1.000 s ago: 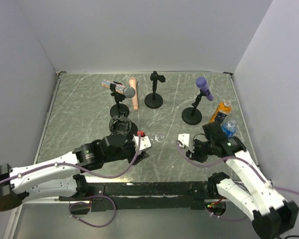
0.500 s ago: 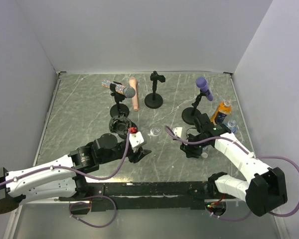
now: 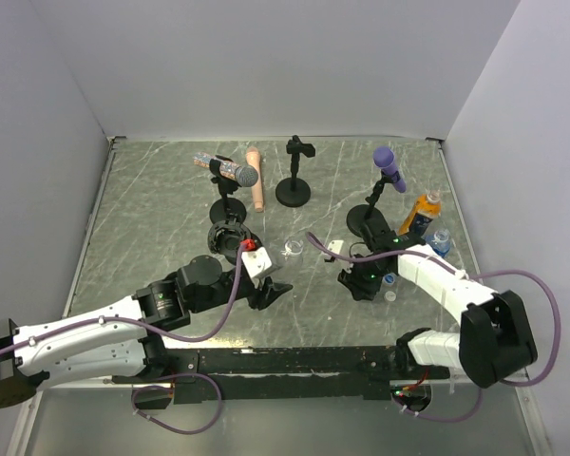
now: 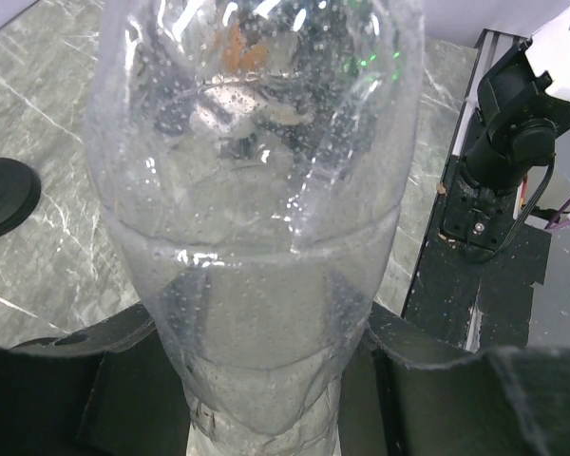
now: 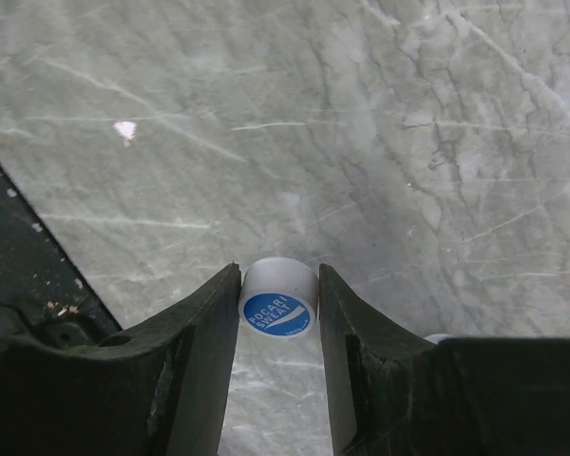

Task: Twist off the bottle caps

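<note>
White plastic with a round blue sticker: the bottle cap (image 5: 278,310) reads "POCARI SWEAT" in white letters on its top face. It is a short, squat cylinder, and that printed face is turned up toward the wrist camera, so its axis stands roughly upright off the grey-green marbled desk (image 5: 380,114). The right hand (image 5: 278,285) grasps it, one black finger pressed against each side of the white wall, low over the desk in front of the right arm's base. Whether the cap's underside touches the stone cannot be told.

A second whitish cap (image 3: 391,295) lies on the desk just beside that hand.

The left hand (image 4: 261,328) is clenched on a clear bottle (image 4: 256,190), near the middle of the desk. The bottle's body sits between the fingers and its upper part rises toward the wrist camera. Its wall is beaded with fine droplets and bears no readable label.

An orange bottle (image 3: 420,214) and a blue-labelled bottle (image 3: 438,242) are at the right edge of the desk, near each other; their print is too small to read.
</note>
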You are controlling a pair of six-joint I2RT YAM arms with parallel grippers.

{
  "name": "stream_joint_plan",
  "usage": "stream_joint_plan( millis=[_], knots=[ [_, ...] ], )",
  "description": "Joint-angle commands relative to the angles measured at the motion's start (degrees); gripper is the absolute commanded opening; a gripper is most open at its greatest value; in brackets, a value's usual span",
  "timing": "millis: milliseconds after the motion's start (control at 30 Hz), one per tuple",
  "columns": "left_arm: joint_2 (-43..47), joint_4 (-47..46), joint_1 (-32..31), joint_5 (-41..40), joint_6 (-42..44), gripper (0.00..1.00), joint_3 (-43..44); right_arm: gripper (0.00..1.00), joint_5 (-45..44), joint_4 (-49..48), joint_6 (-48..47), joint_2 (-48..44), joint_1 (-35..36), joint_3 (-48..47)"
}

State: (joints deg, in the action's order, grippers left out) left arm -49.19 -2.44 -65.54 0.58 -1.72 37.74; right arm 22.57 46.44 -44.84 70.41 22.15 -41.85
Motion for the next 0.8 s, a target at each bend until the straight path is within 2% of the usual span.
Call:
stream_joint_plan(
  millis=[0,67,233,367,467,633,700,767],
  knots=[
    [-0.1,-3.6,0.1,0.4,-1.6,0.24,0.3,0.45,-2.0,-3.8,3.9,2.0,0.3,0.1],
    [-0.2,-3.9,0.0,0.7,-1.8,0.24,0.1,0.46,-1.8,-4.1,4.1,1.9,0.3,0.4],
    [-1.4,-4.9,0.0,1.7,-2.1,0.24,-0.6,0.57,-1.2,-4.0,4.8,1.2,0.3,0.9],
    [-2.4,-5.7,0.0,2.4,-2.3,0.24,-0.6,0.60,-0.2,-3.6,5.3,0.9,0.3,0.8],
    [-2.8,-5.8,-0.1,3.1,-2.2,0.24,-0.6,0.62,2.8,0.0,5.2,-1.8,0.1,-1.7],
    [-4.6,-6.5,-0.1,6.1,-1.5,0.25,-0.8,0.68,20.5,12.0,-3.9,-15.7,-1.4,-13.5],
    [-6.3,-7.1,-0.3,7.1,-1.3,0.24,-0.4,0.77,29.0,13.7,-8.8,-20.4,-1.4,-16.7],
    [-8.5,-7.9,-0.6,7.9,-1.1,0.24,0.7,0.86,38.6,15.6,-13.5,-21.2,-1.3,-18.3]
  ],
)
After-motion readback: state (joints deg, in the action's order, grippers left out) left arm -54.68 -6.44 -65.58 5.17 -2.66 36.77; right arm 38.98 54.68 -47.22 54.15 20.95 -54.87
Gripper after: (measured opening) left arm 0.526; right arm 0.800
